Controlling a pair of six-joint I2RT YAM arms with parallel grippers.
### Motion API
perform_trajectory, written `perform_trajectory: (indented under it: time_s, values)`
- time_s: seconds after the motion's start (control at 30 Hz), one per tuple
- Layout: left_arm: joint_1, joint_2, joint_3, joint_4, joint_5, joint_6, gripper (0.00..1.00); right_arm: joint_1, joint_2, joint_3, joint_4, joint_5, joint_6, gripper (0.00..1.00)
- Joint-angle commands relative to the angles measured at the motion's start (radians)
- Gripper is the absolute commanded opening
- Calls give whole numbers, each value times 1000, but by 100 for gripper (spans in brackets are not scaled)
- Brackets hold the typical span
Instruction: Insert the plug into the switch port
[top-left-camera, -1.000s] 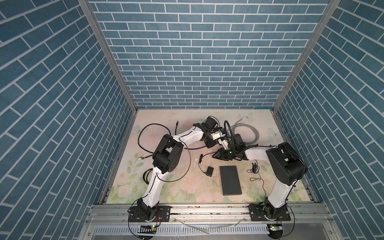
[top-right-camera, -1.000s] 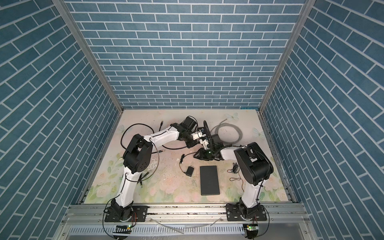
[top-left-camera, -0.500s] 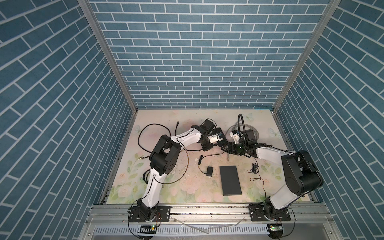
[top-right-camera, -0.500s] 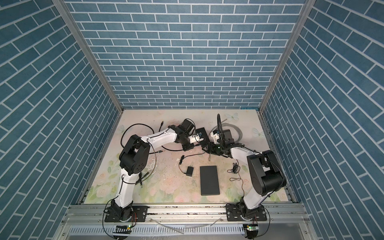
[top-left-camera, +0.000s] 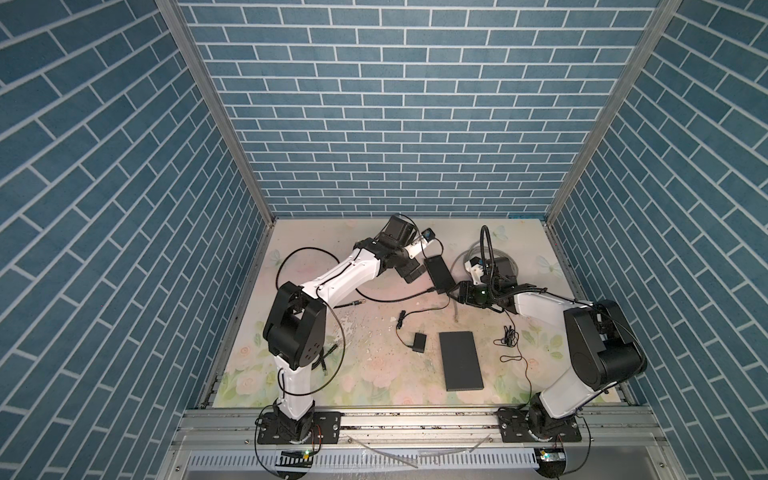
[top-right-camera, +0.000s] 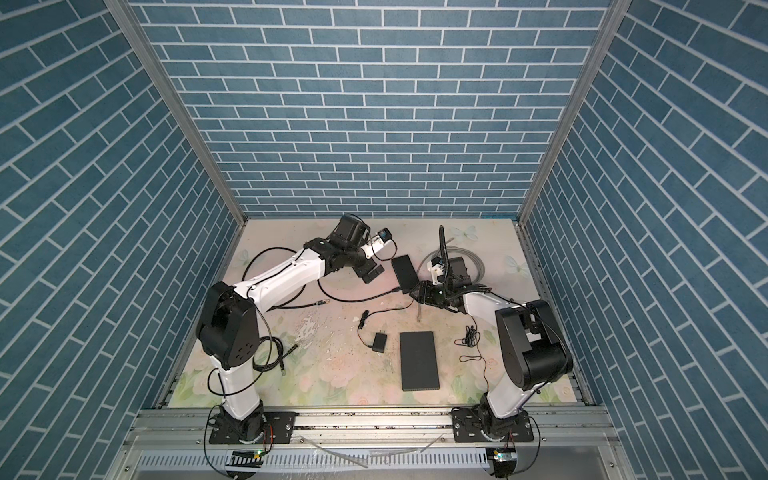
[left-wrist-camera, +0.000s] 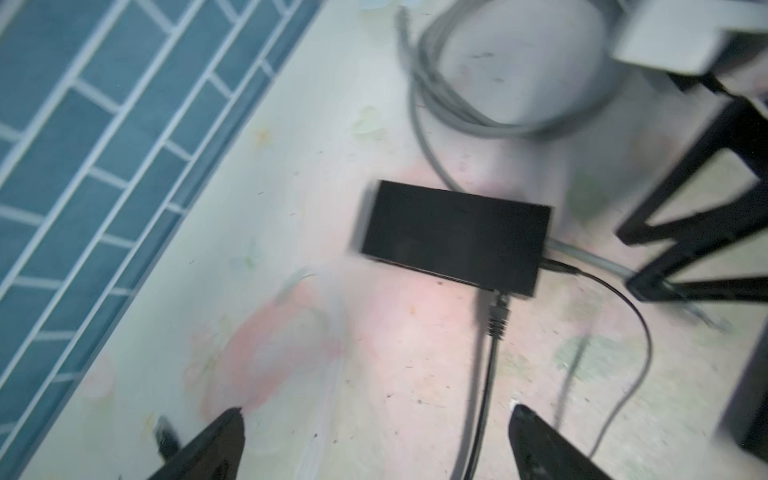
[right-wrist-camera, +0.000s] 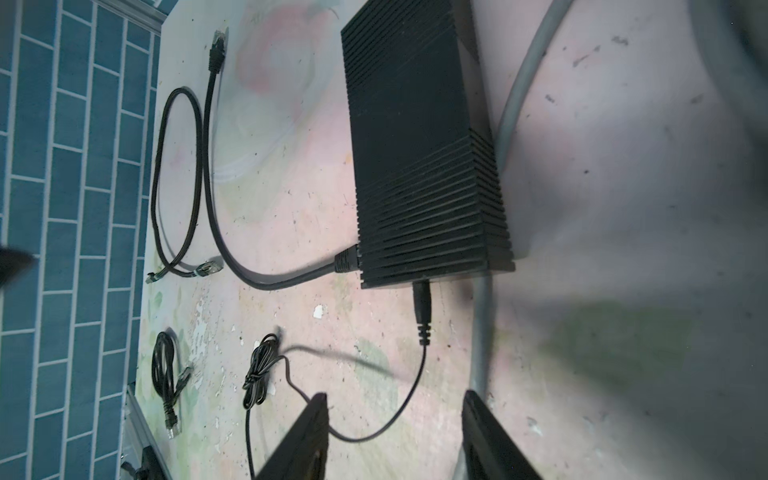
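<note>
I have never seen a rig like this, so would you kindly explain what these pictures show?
The machine is a left arm and a right arm, bolted to a rail at the front of a flowered table. Two pictures look down from overhead, almost identically; the other two come from a camera on each wrist, looking past the fingers. On the table lies a black network switch, with a network plug and a thin power plug seated in it. Around it are a grey cable, a flat black slab, a small adapter and spare black cables. The left gripper and the right gripper both stand open near the switch, holding nothing.
</note>
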Motion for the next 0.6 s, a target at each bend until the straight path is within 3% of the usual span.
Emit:
perform_trajectory:
  time_s: [0.0,0.13,0.23,0.4,0.57]
  values:
    - [76,-24,-2,77,-58,-215,100,-3,6,61,-25,88,-25,52]
    - [131,-33,-23,93,37,-284,100,-3,28,111,-52,140,-30,53]
    - [130,-67,-92,120,-26,-305,100,-2,32,131,-52,151,-23,54]
    - [126,-121,-175,86,-54,-363,82,-1,52,147,-66,155,-28,52]
    - [70,-96,-179,31,-52,-397,80,1,69,137,-39,190,-7,51]
